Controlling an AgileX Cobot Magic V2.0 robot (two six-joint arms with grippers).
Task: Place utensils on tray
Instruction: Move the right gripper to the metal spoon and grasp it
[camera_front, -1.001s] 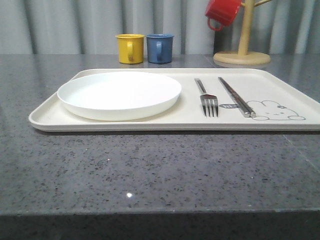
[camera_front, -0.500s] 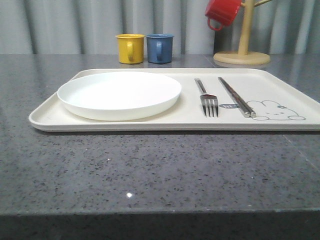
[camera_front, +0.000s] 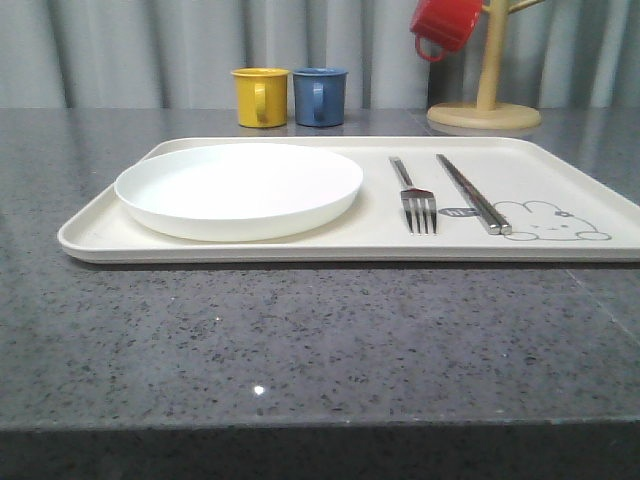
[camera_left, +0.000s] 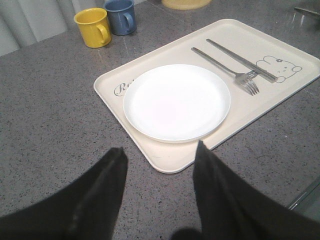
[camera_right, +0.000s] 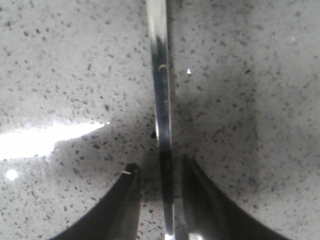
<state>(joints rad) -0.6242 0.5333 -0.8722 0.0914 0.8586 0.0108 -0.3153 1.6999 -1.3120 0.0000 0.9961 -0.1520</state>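
The cream tray (camera_front: 100, 235) lies across the middle of the table, its bunny print at the right end. A silver fork (camera_front: 418, 205) and a pair of chopsticks (camera_front: 470, 192) rest side by side on it. My left gripper (camera_left: 160, 147) hangs open over the granite just off a corner of the tray (camera_left: 165, 162), with the fork (camera_left: 247, 82) and chopsticks (camera_left: 240, 60) far beyond it. My right gripper (camera_right: 160, 164) is low over the table, open, one finger on each side of a slim shiny utensil handle (camera_right: 161, 100) lying flat on the granite. That utensil's head is out of view.
A round white plate (camera_front: 238, 188) fills the tray's left half. At the back stand a yellow mug (camera_front: 260, 96) and a blue mug (camera_front: 320, 96). A red mug (camera_front: 445, 25) hangs on a wooden stand (camera_front: 485, 112) at the back right.
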